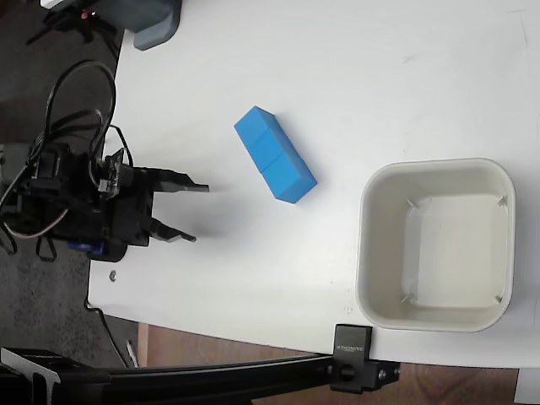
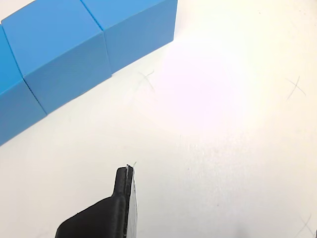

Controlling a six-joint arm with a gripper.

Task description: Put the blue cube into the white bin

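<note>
A separate blue cube is out of view in both frames. What shows is a long blue block (image 1: pixel 275 155) of matching cubes joined at seams, lying diagonally mid-table; its cubes (image 2: pixel 64 49) fill the upper left of the wrist view. The white bin (image 1: pixel 364 253) stands hollow at the right, a short gap from the block. My gripper (image 1: pixel 201 213) is open at the table's left edge, fingers pointing right toward the block with a gap of bare table between. One black finger (image 2: pixel 121 203) shows low in the wrist view, with nothing held.
A grey device (image 1: pixel 156 25) sits at the table's top left corner. A black clamp (image 1: pixel 354 369) grips the table's front edge below the bin. Cables (image 1: pixel 80 93) loop off the table behind the arm. Faint pencil crosses (image 2: pixel 296 88) mark the white tabletop.
</note>
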